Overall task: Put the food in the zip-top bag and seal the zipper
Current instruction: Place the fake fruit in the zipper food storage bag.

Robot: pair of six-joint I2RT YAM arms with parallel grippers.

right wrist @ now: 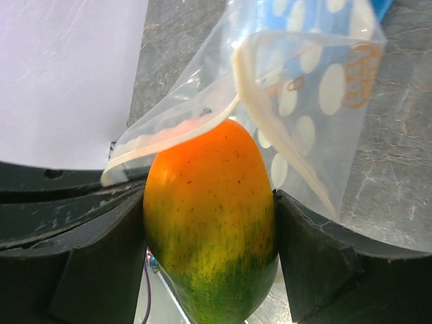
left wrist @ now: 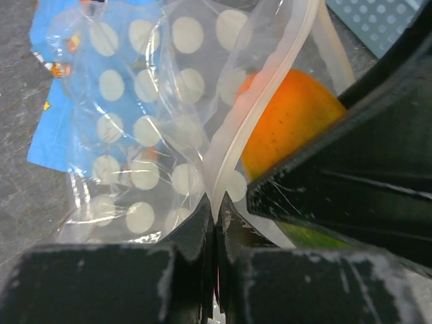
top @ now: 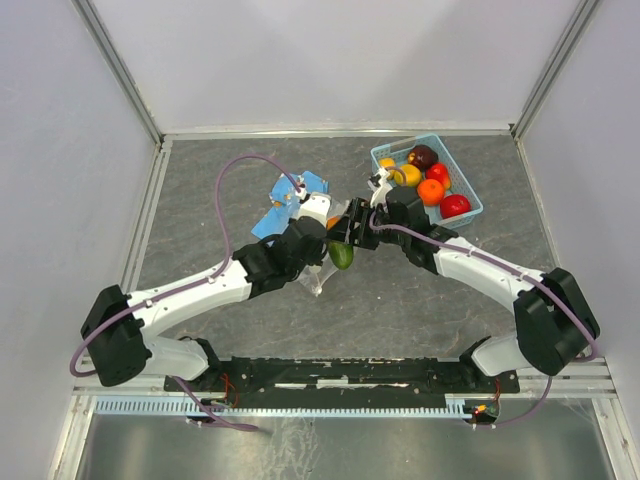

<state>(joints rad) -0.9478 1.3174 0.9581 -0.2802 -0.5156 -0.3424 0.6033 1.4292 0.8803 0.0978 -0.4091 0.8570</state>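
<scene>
Pinching the zipper (left wrist: 233, 152), left jaws face right jaws clamping fruit (right wrist: 209, 223) (unclear overhead).

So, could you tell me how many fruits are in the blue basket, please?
6: maroon fruit far side, two yellow fruits left, red fruit centre, orange fruit and second red fruit nearest. Others may hide underneath.

Seven fruits sit before you. Six are in the one blue basket (top: 400, 143): two red fruits (top: 437, 172) and (top: 455, 206), two yellow fruits (top: 408, 176) and (top: 387, 162), one orange fruit (top: 430, 191) and one maroon fruit (top: 422, 155). One green-and-orange fruit (right wrist: 210, 223) is outside it. You also have one clear dotted bag (left wrist: 135, 135) with one white zipper strip (left wrist: 260, 115), and one blue cloth (top: 272, 222). There are two grippers: the left gripper (left wrist: 216, 212) and the right gripper (right wrist: 209, 229).
</scene>
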